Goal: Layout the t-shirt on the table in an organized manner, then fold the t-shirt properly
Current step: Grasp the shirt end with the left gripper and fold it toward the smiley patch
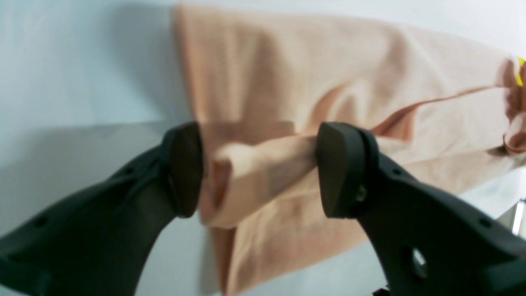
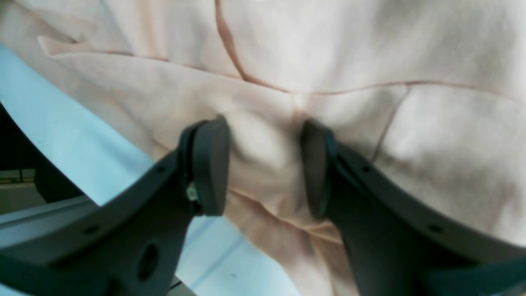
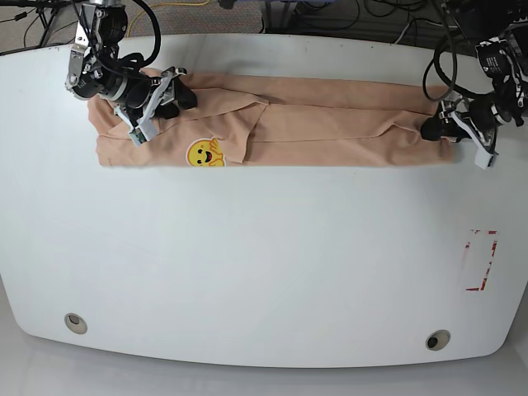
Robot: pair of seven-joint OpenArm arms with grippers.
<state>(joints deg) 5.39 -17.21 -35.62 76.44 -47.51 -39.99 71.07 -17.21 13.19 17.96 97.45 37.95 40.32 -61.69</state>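
Left gripper [image 1: 259, 168]: jaws spread wide, a rolled fold of the t-shirt [image 1: 328, 82] lying between the pads but not pinched. Open.

Right gripper [image 2: 265, 164]: jaws part-way apart with a hump of cloth bunched between them; both pads press into the fabric, so I read it as a grip on the cloth, near a seam.

In the base view the t-shirt lies as a long narrow band along the far side of the table [image 3: 264, 272], one gripper at each end, the smiley print [image 3: 205, 153] facing up near the right arm's end.

Handling, judged: thin, soft, light cloth. It holds no shape, sags and wrinkles when lifted, and slides easily on the glossy top. Best taken at hems, corners or seams, where doubled layers give the pads something to bite; a mid-panel pinch just drags up a bunch.
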